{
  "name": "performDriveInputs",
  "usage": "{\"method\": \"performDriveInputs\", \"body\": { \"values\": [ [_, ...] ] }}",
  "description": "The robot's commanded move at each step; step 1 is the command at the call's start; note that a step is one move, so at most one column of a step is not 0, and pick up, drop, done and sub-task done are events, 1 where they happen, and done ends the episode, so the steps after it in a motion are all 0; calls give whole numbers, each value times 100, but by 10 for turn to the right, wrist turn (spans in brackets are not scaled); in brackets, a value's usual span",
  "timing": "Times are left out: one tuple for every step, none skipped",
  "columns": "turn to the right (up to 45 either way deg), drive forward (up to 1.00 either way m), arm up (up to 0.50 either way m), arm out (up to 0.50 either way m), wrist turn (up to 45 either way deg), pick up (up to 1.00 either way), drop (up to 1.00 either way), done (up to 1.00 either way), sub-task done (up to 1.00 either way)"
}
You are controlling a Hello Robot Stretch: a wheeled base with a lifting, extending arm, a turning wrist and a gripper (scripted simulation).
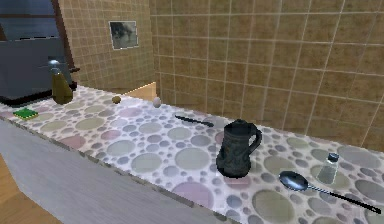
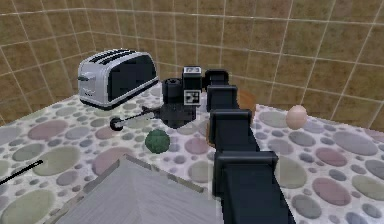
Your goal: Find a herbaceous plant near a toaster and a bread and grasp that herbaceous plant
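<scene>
Near the chrome two-slot toaster (image 2: 118, 78), the tool (image 2: 160, 110), whose grip I cannot tell, may knock the dark-green round blob (image 2: 157, 140) aside.

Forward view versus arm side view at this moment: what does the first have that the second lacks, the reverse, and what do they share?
Forward view: a dark mug, a spoon, a small shaker, a knife, a bottle beside a dark appliance, and a picture on the wall. Arm side view: a toaster, the dark arm with the gripper at its far end, a dark green round thing near it, and a pale egg-shaped thing. Shared: the pebble-patterned countertop and the tan tiled wall.
</scene>
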Motion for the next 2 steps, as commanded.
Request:
{"method": "performDriveInputs", "body": {
  "values": [
    [0,0,0,0,180,0,0,0,0],
    [0,0,-12,0,0,0,0,0,0]
  ]
}}
